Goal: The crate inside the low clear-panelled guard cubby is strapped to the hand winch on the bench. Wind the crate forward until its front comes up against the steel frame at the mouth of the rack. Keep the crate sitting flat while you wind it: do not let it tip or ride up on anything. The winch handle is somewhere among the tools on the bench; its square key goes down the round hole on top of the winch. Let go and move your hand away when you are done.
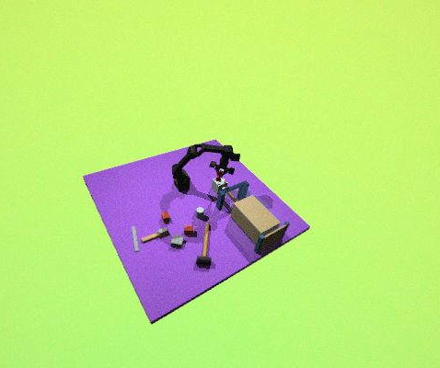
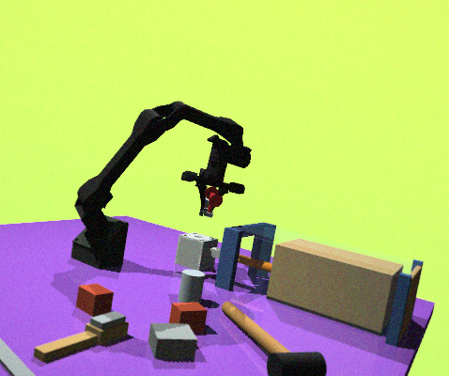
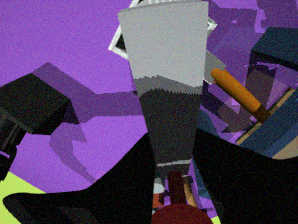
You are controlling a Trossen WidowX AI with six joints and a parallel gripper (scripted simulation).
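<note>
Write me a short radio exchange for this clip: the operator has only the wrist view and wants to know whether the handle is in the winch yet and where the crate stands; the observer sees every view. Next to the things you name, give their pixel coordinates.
Operator: From the wrist I can't judge height. Is the winch handle (image 2: 215, 199) (image 3: 181, 215) seated?
Observer: No. The exterior view shows background between the handle's lower end and the top of the winch (image 1: 218, 185) (image 2: 188, 254) (image 3: 115, 48), so it hangs above it.
Operator: My view cuts the crate (image 1: 257, 212) (image 2: 332, 284) (image 3: 290, 150) off. Is it at the frame?
Observer: Not yet. It sits flat, its front short of the blue steel frame (image 1: 221, 201) (image 2: 228, 258) (image 3: 280, 45), with an orange rod showing between.
</note>
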